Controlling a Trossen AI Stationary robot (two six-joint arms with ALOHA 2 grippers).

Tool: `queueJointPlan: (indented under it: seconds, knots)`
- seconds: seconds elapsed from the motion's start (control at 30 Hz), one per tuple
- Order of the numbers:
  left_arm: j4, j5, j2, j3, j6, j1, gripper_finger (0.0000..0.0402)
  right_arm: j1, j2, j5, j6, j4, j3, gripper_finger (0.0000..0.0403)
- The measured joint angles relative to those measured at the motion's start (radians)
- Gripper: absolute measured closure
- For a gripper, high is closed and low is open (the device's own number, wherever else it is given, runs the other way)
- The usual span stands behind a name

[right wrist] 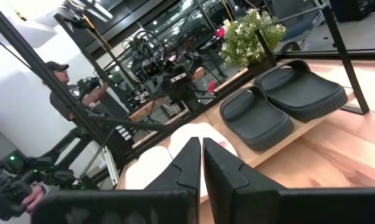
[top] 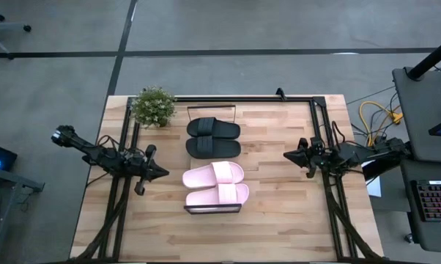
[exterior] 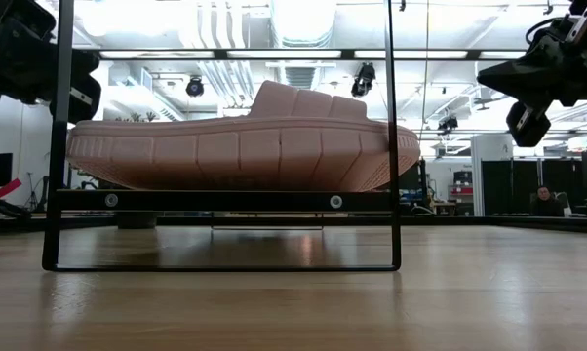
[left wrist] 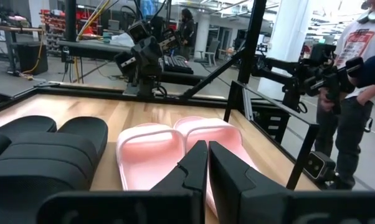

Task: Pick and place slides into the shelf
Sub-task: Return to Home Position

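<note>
A small potted plant [top: 153, 106] with pale green leaves stands at the upper left corner of a light wooden tabletop [top: 279, 227] in the high view. Grey floor [top: 242, 26] with dark seams fills the top of that frame. A dark desk [top: 422, 110] sits at the right edge, with yellow cables [top: 378, 117] looped just left of it and a keyboard [top: 434, 202] with reddish keys at lower right.

In the low view, a distant person [exterior: 543, 202] shows small at far right, under bright ceiling lights [exterior: 303, 15].

The left wrist view shows a person in a white shirt [left wrist: 352, 106]. The right wrist view shows a person in a dark cap [right wrist: 66, 102].
</note>
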Motion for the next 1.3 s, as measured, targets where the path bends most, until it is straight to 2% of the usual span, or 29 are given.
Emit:
queueJointPlan:
  seconds: [1.3]
  knots:
    - [0.002,0.000,0.033,-0.001,-0.008,0.000,0.0402,0.000,0.000,0.000,0.001,0.000,0.000,0.0394]
